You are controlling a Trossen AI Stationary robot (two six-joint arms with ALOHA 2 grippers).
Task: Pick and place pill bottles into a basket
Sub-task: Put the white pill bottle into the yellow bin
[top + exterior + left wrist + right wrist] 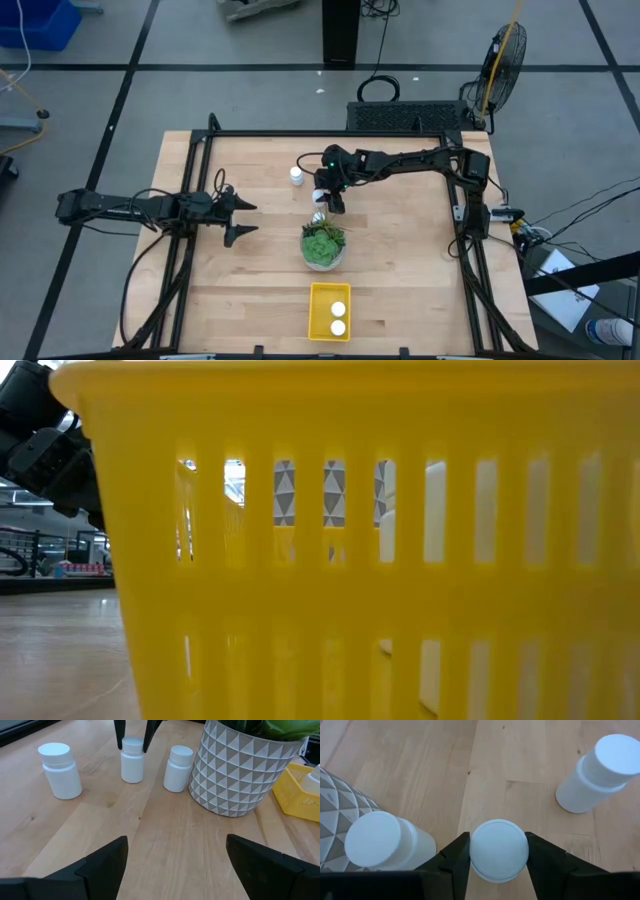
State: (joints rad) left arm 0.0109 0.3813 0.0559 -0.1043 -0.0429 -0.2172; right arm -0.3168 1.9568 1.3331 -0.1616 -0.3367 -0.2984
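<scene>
We see the left gripper [243, 218] spread wide and empty at the table's left. Farther right, three small white cylindrical pill bottles stand upright; the right gripper [498, 851] pinches the middle bottle [498, 850], near the green plant in its grey patterned pot [324, 246]. The yellow slatted plastic basket [316, 311] nearest us holds two bottles.

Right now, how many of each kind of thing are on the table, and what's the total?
pill bottles: 5
basket: 1
potted plant: 1
total: 7
</scene>
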